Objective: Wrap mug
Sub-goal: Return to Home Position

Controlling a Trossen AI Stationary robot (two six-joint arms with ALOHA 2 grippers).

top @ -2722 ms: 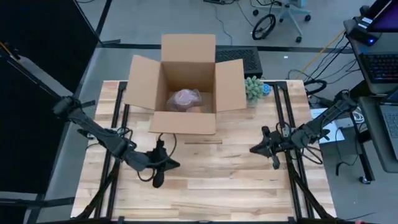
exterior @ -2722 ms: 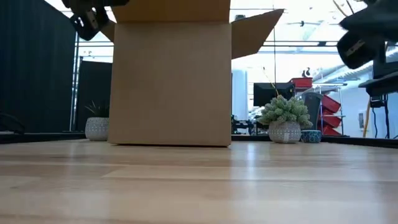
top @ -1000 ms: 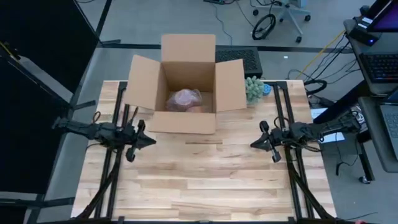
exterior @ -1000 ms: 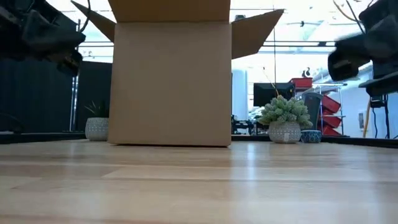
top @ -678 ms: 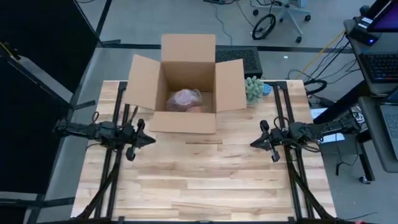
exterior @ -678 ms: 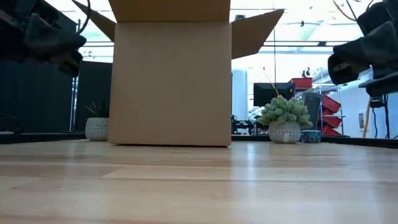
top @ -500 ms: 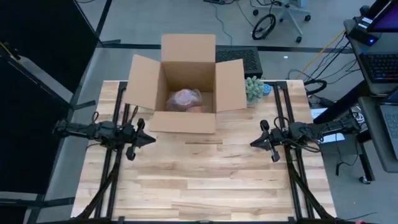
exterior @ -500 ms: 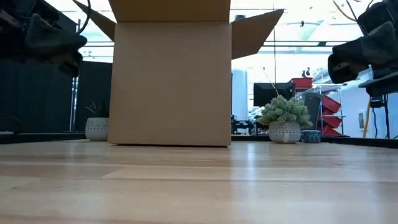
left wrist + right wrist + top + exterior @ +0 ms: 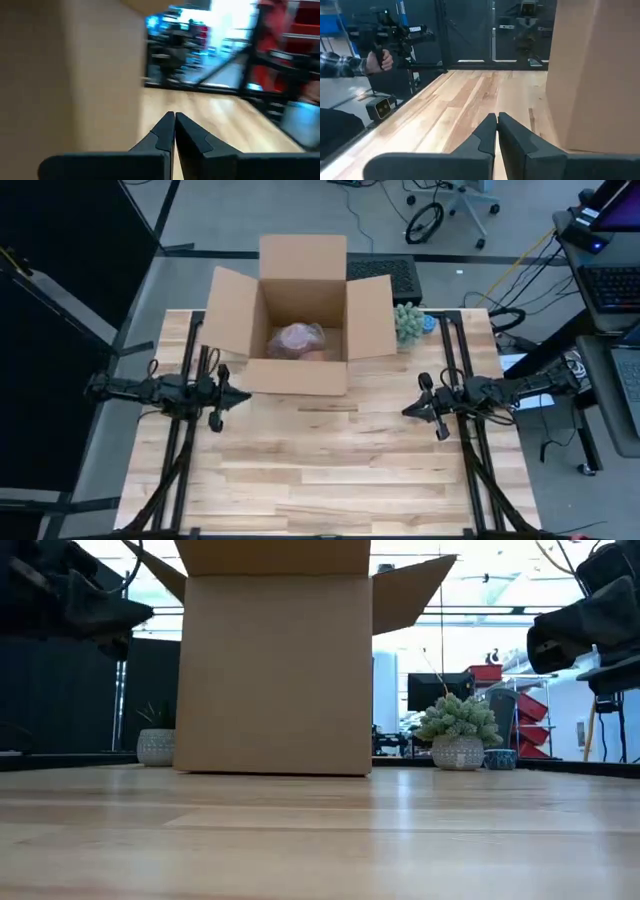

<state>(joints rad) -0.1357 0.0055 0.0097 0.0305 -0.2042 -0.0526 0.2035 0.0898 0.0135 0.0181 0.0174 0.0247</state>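
Note:
An open cardboard box point(image 9: 303, 310) stands at the table's far middle, its flaps spread. A bundle in pinkish clear wrap point(image 9: 296, 340) lies on the box's floor; no bare mug shows. My left gripper point(image 9: 246, 397) hovers shut near the box's near left corner, above the table. In the left wrist view the box wall point(image 9: 70, 75) fills one side, past the shut fingers point(image 9: 174, 120). My right gripper point(image 9: 406, 412) hovers shut off the box's near right corner, pointing toward the table's left. Its wrist view shows the box point(image 9: 600, 70) beside the shut fingers point(image 9: 496, 120).
A potted succulent point(image 9: 408, 322) stands right of the box, and a second small pot point(image 9: 156, 745) shows at its left in the low view. Black rails point(image 9: 190, 430) run along both table sides. A person's hand point(image 9: 381, 60) shows beyond the table's near edge. Bare wood lies nearer than the box.
My left gripper has swung a little toward the box and turned at its wrist, and it stays shut.

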